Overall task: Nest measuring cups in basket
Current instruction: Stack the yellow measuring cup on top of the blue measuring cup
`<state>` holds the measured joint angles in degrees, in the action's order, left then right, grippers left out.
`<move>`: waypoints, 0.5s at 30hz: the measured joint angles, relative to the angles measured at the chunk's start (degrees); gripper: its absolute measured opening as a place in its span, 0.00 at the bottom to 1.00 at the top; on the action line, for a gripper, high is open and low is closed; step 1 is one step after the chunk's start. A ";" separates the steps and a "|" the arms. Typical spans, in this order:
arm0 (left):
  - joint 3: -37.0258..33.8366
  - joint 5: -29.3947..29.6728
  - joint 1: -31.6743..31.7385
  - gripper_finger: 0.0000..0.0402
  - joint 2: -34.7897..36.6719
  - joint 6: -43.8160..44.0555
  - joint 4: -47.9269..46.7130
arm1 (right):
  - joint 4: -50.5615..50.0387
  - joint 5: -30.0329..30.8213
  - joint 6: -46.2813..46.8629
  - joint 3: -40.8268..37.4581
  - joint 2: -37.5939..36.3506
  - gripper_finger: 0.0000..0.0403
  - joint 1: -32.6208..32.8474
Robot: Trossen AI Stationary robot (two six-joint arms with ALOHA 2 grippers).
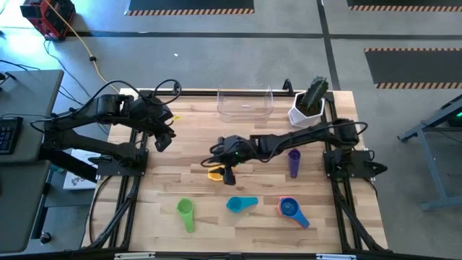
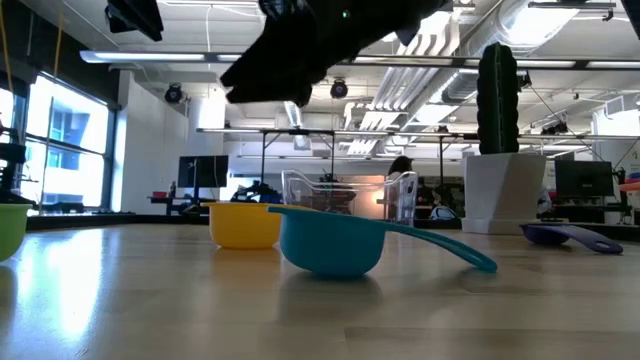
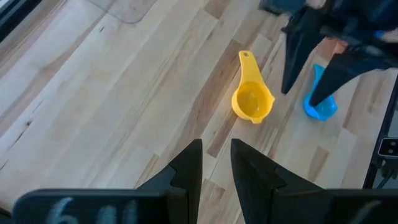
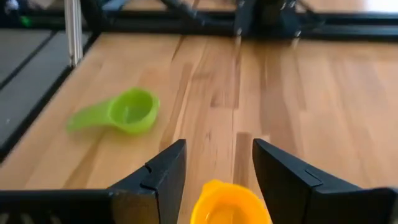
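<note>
Your right arm reaches far across the table toward its middle, stretched out almost flat, and its gripper (image 1: 228, 172) hangs above the tabletop with the fingers slanting forward and a clear gap between them, nothing held. Your left arm is folded back near its own corner of the table, its gripper (image 1: 164, 140) raised, the two fingers (image 3: 186, 171) slightly parted and empty.

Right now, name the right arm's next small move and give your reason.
Probably lower the right pincer straight down and shut it on the yellow cup. Its fingers stand open with the cup just beyond them, not yet gripped. The basket is empty. The left pincer waits near the table's left edge.
</note>
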<state>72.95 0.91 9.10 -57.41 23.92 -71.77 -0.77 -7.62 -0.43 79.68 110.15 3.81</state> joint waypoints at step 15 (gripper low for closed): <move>0.00 2.73 0.00 0.19 0.00 -0.04 0.03 | -5.12 -2.35 -7.56 0.00 6.70 0.44 1.07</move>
<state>72.95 3.64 9.10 -57.41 23.88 -71.75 -5.89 -9.97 -8.00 79.68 116.85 4.88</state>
